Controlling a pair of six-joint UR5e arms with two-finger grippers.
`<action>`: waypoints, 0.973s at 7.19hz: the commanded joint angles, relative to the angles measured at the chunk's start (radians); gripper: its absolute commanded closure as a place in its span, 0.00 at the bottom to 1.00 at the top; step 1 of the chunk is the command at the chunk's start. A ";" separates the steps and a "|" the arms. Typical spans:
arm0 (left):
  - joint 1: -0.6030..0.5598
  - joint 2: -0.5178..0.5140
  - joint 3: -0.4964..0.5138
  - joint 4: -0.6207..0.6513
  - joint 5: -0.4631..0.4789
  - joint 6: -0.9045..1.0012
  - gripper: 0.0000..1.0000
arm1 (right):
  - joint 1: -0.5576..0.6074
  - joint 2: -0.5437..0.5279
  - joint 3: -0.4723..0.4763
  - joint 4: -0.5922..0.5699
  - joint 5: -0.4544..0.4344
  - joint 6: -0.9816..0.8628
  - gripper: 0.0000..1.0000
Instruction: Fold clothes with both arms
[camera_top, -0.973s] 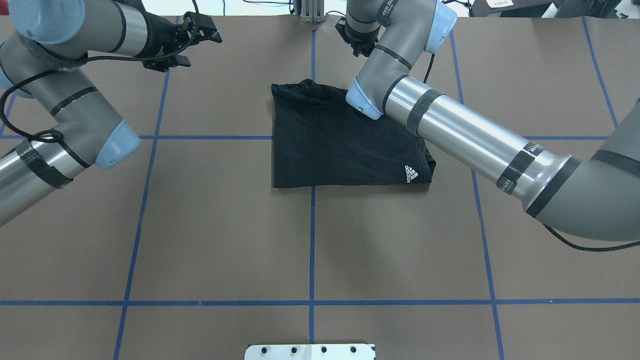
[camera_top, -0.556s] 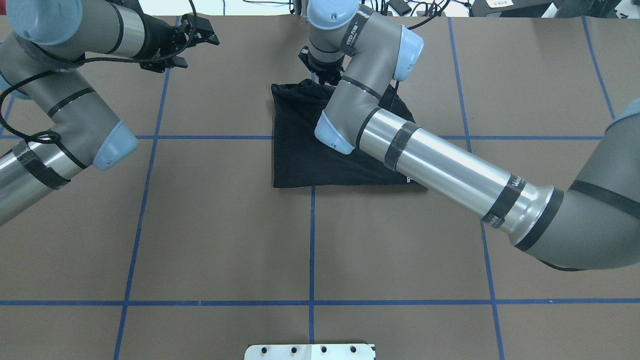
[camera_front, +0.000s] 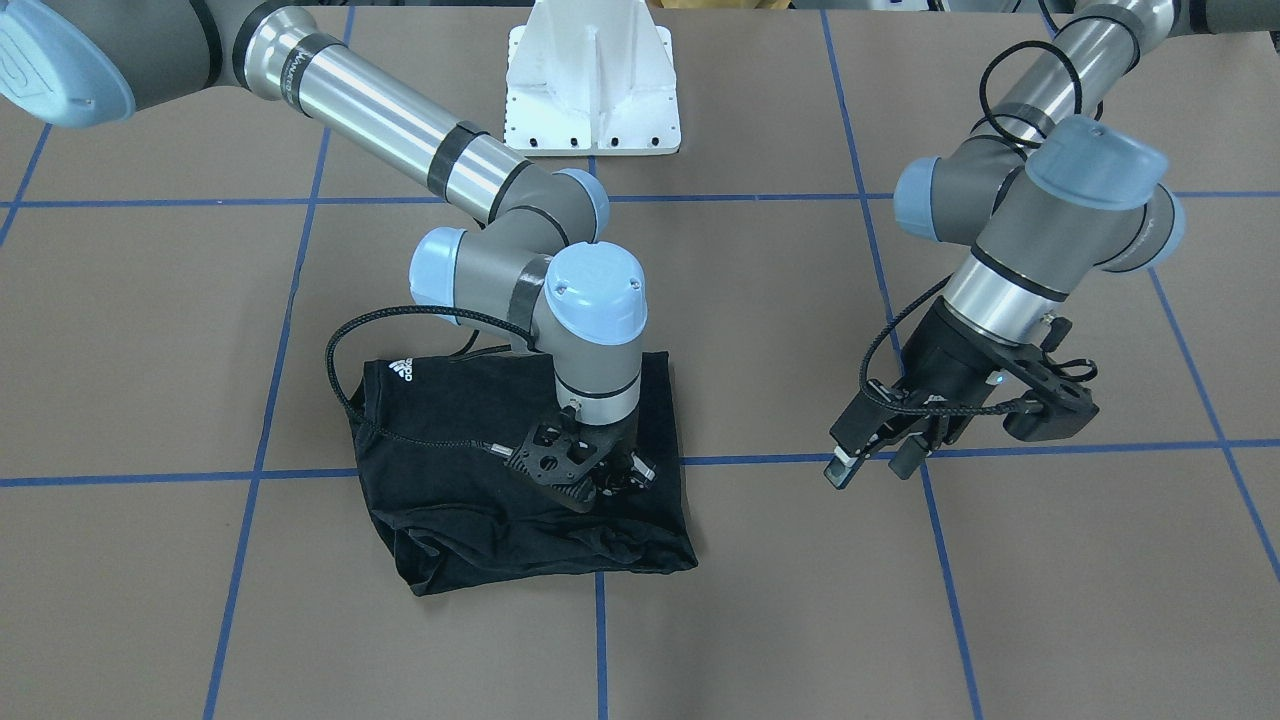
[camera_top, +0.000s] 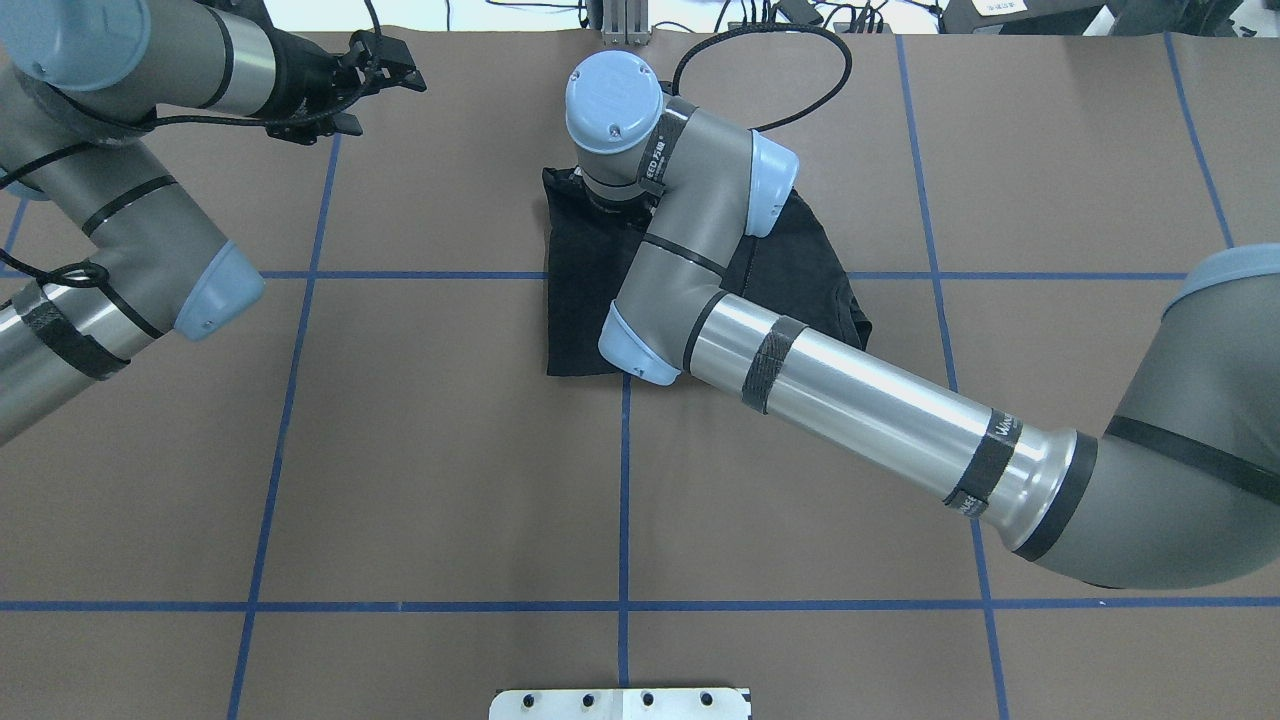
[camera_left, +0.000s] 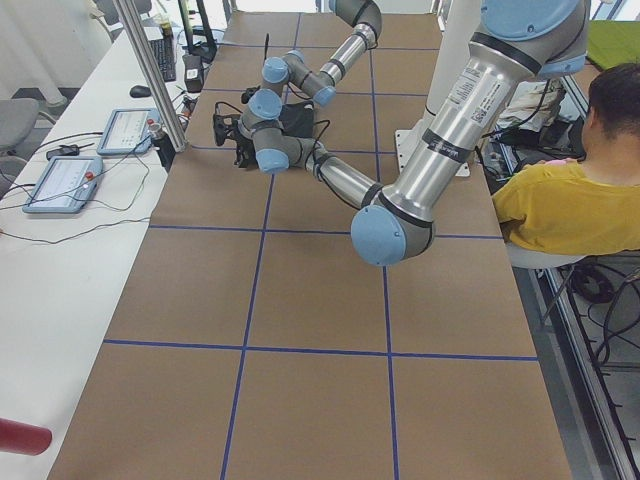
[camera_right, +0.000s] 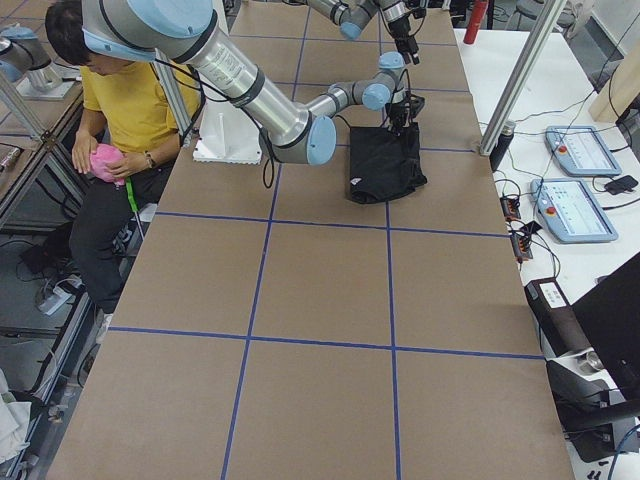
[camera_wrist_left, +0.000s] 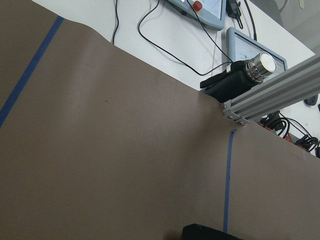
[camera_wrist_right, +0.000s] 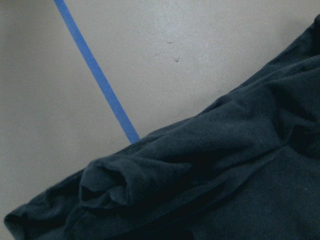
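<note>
Lying folded into a rough rectangle, the black T-shirt (camera_front: 450, 470) sits on the brown table (camera_top: 430, 470), mid-width and toward the operators' side, over a crossing of the blue tape lines (camera_top: 400, 274). White three-stripe logo (camera_front: 403, 370) faces up at the corner nearer the robot's base, on the robot's right. Operator-side edge is bunched and wrinkled, seen close in the right wrist view. Right arm (camera_top: 850, 400) reaches across over the shirt. Right gripper (camera_front: 605, 478) points down at the fabric near that bunched edge; touching or just above, cannot tell. Its fingers are closed, but hidden by wrist and mount, so cannot tell if they have any cloth. Left arm (camera_front: 1040, 230) is off to the robot's left, well apart from the shirt. Left gripper (camera_front: 872, 462) hangs above bare table, fingers spread, nothing between them. White pedestal base (camera_front: 590, 90) stands at the robot's edge of the table. Person in yellow top (camera_left: 560, 210) sits beside the table.
</note>
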 joint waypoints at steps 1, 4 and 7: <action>0.000 0.003 -0.006 0.000 0.001 0.000 0.01 | 0.009 0.039 -0.100 0.072 -0.016 0.011 1.00; 0.000 0.018 -0.032 0.000 0.003 -0.005 0.01 | 0.054 0.128 -0.237 0.193 -0.104 0.145 1.00; 0.000 0.018 -0.064 0.046 0.004 -0.006 0.01 | 0.125 0.142 -0.294 0.291 -0.055 0.171 1.00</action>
